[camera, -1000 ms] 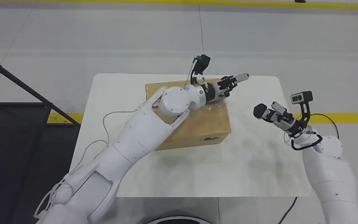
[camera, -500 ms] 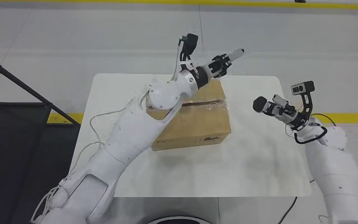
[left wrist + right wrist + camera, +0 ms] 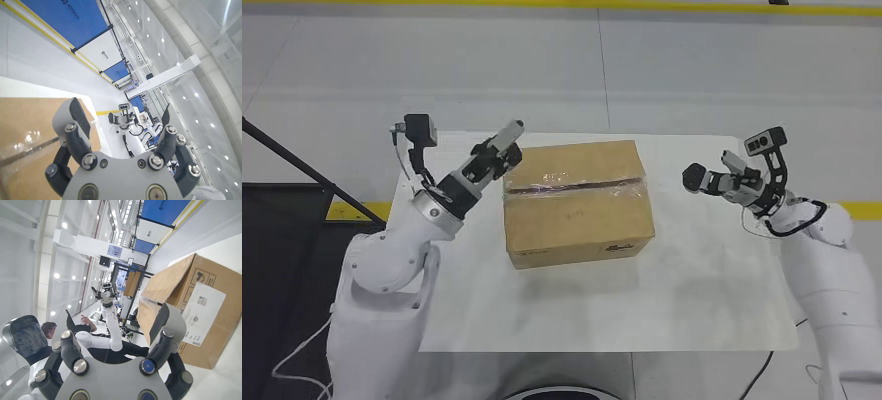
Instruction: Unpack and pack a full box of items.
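Sitting closed near the middle of the white table (image 3: 702, 290), the cardboard box (image 3: 577, 200) faces you with its top flaps down and a strip of clear tape (image 3: 572, 183) running along the seam. A white label (image 3: 206, 313) is stuck to the side turned toward your right arm.

Your left gripper (image 3: 504, 145) hangs near the box's far left corner. Its fingers are spread wide and nothing is between them. In the left wrist view one finger pad (image 3: 79, 115) sits in front of the taped top (image 3: 28, 117); whether it touches the cardboard cannot be told.

Your right gripper (image 3: 710, 170) is over the right side of the table, well apart from the box and pointed toward it. Its fingers are also parted and hold nothing. The right wrist view looks between them (image 3: 115, 311) at the other arm, with the box's top and labelled side (image 3: 170, 279) behind and beyond the right-hand finger.
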You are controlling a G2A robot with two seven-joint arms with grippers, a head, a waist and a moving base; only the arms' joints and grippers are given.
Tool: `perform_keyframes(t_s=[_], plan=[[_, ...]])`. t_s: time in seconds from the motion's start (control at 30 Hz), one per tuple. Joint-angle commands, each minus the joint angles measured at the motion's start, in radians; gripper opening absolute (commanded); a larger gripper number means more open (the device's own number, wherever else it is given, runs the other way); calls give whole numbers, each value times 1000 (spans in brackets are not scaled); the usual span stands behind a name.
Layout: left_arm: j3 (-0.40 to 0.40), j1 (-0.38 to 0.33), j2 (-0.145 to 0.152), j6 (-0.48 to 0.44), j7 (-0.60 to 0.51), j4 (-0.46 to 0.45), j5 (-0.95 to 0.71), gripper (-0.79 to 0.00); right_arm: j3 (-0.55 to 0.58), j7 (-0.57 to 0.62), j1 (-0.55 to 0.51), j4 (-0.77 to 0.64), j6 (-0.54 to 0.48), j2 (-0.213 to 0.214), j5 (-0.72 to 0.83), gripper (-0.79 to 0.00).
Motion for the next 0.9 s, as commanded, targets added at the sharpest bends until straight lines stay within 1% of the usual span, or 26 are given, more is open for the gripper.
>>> perform_keyframes(t_s=[0.0, 0.03, 0.13, 0.27, 0.4, 0.6, 0.7, 0.87], plan=[[-20, 44, 3, -26, -7, -4, -31, 0, -15, -27, -13, -58, 35, -6, 16, 0], [-25, 57, 4, -37, -12, -2, -43, 0, -20, -43, -15, -72, 48, -9, 26, 0], [-18, 74, 8, -63, -39, 14, -58, 0, -20, -101, -29, -111, 47, -17, 75, 0], [18, 55, 9, -70, -64, 64, -82, 0, -34, -93, -32, -152, 107, -22, 84, 0], [82, -10, 6, -67, -80, 164, -106, 0, -71, -123, -21, -186, 164, -29, 32, 0], [170, -89, -1, -71, -77, 287, -129, 0, -128, -192, -7, -212, 179, -42, -69, 0], [196, -111, -3, -75, -71, 324, -133, 0, -151, -227, -2, -220, 178, -47, -127, 0], [204, -127, -3, -77, -54, 369, -153, 0, -186, -298, 12, -221, 201, -54, -237, 0]])
